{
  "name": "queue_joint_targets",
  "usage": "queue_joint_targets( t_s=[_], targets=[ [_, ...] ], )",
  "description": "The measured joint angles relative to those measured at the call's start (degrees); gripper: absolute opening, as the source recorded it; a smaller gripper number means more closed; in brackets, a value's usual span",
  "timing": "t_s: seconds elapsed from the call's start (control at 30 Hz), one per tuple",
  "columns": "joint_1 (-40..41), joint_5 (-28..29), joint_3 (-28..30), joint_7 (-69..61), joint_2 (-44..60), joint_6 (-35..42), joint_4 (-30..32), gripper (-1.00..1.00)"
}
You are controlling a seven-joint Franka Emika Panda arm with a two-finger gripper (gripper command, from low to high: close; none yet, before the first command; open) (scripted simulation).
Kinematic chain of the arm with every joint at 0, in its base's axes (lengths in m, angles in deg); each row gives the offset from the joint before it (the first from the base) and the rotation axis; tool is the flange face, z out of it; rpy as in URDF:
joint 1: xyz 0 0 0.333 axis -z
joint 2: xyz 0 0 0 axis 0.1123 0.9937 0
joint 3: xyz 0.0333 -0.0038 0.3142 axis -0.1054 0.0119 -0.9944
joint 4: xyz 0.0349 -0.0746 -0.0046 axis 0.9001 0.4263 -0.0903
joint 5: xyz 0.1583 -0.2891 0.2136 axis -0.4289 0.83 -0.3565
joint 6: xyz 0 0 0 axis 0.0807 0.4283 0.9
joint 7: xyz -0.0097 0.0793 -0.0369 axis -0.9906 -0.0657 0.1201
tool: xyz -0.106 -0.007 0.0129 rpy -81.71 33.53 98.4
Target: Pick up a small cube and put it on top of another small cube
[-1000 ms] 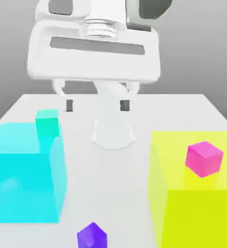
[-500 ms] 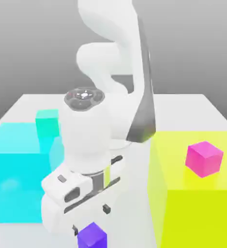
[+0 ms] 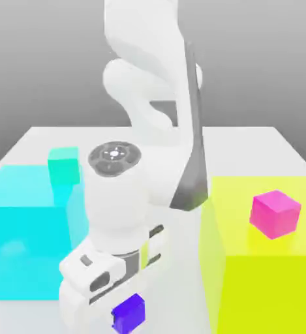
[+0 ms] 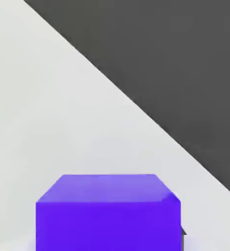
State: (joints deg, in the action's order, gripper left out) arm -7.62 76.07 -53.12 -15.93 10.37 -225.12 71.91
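Heads up: half a second back your purple cube (image 3: 128, 313) sat on the desk (image 3: 246, 147) with the jaws just above it. Now they've dropped round it and it looks clamped, maybe slightly lifted, at 6 o'clock on the desk. Next target's probably the magenta cube (image 3: 275, 213) around 3 o'clock.

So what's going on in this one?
The Panda arm has its gripper down at the small purple cube near the table's front edge, with the cube between the fingers. The small magenta cube sits on the big yellow block; a small teal cube rests on the big cyan block.
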Motion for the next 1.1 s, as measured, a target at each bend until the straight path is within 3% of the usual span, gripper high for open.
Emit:
queue_joint_targets(
  t_s=[0.23,0.5,0.8,0.97,1.0,1.1],
  targets=[
    [1.19,4.39,3.58,12.9,-13.91,11.97,1.54,-1.0],
    [6.64,8.67,3.52,28.93,-30.61,26.32,3.57,-1.0],
    [15.56,9.73,2.87,45.23,-48.94,41.81,6.54,-1.0],
    [17.77,9.25,4.07,47.88,-48.76,35.27,13.31,-1.0],
    [17.89,9.27,4.15,47.87,-48.3,33.73,14.4,1.0],
    [17.89,9.26,4.15,47.87,-48.3,33.73,14.4,1.0]
  ],
)
